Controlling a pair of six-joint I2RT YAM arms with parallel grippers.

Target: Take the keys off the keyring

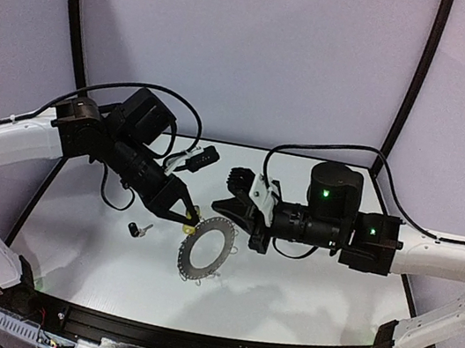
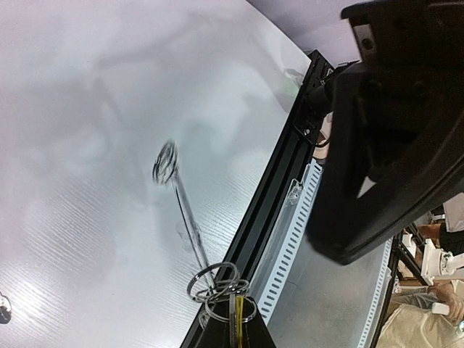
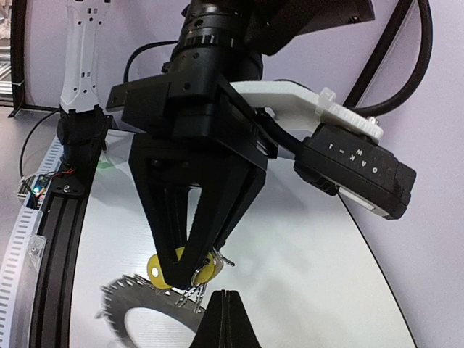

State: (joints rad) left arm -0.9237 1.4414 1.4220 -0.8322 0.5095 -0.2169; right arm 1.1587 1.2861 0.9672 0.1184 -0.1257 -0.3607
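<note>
left hand on the yellow key, right hand at the keyring's top rim

in the top view the keyring [image 1: 206, 250] hangs in the air at frame centre. our left hand [image 1: 189, 214] points down-right at its upper-left rim, clamped on the yellow key [image 3: 161, 268]. the right hand [image 1: 226, 210], fingers together, sits just above the top rim; we cannot tell if it pinches anything. the black key [image 1: 137, 230] lies loose to the left. we judge the pull should run up-left, away from the keyring. no container shows.

Left claw [image 1: 192, 216] holds yellow key [image 1: 189, 227] at keyring [image 1: 186, 257].
</note>
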